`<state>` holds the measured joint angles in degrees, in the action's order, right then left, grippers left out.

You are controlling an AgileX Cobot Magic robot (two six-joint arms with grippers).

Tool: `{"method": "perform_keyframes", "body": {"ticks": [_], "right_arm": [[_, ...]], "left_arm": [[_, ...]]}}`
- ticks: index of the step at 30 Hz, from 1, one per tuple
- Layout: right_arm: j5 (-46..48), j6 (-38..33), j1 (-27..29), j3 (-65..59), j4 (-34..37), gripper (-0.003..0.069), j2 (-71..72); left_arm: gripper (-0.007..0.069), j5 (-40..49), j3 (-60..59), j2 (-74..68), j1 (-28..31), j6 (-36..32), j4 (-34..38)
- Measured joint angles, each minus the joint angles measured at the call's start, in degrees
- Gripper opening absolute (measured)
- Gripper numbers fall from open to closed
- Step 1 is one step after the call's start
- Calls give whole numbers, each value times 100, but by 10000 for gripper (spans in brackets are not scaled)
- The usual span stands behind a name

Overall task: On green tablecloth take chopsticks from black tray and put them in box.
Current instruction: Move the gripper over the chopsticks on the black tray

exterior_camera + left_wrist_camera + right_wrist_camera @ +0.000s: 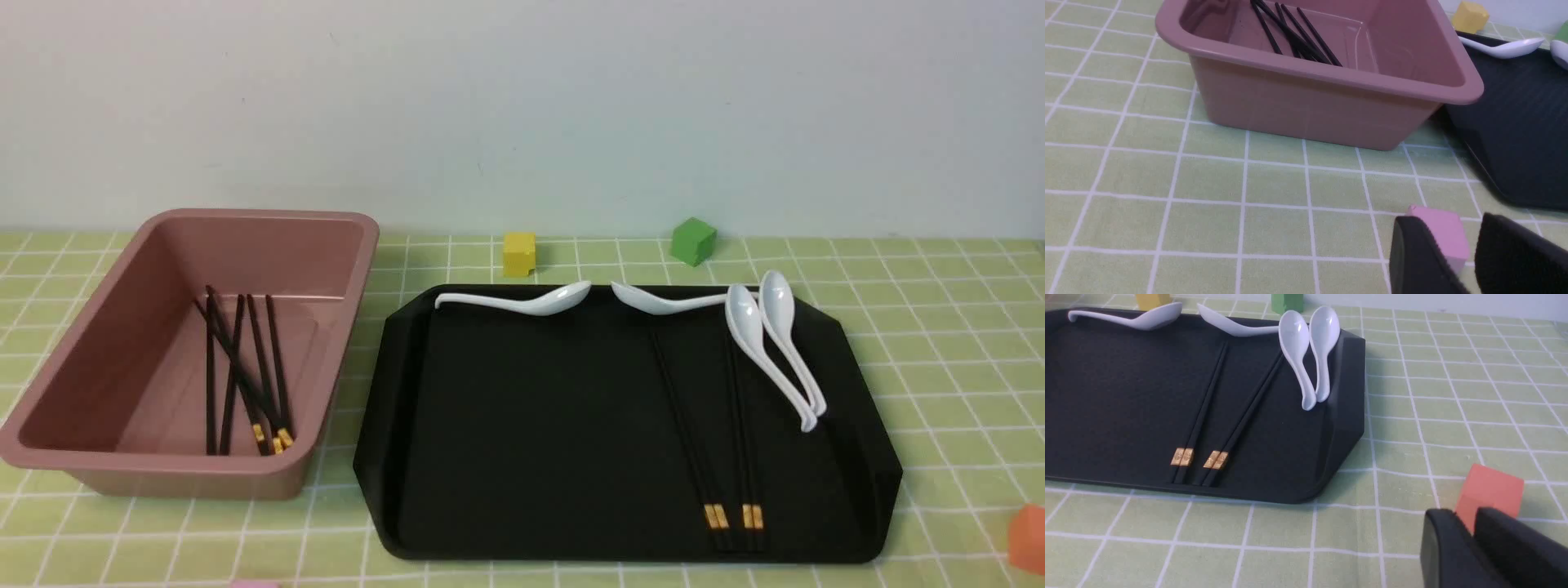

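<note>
**Both grippers empty, four chopsticks lying on the tray**

Your right gripper is keeping its fingers a narrow slit apart and is gripping nothing. An orange cube is sitting just ahead of its tips. Ahead of it and to its left, two pairs of chopsticks are lying side by side on the black tray, gold-banded ends nearest the gripper, beside two white spoons. Your left gripper is likewise holding its fingers apart and empty, with a pink cube just ahead. Farther ahead of it, the pink box is resting on the green tablecloth, with several chopsticks lying inside.
</note>
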<state>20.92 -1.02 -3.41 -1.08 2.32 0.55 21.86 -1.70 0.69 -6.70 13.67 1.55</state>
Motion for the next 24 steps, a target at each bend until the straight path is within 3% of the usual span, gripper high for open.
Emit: {"method": "perform_keyframes", "body": {"ticks": [24], "right_arm": [[0,0,0,0,0,159,0]], "left_arm": [[238,0,0,0,0,0,0]]}}
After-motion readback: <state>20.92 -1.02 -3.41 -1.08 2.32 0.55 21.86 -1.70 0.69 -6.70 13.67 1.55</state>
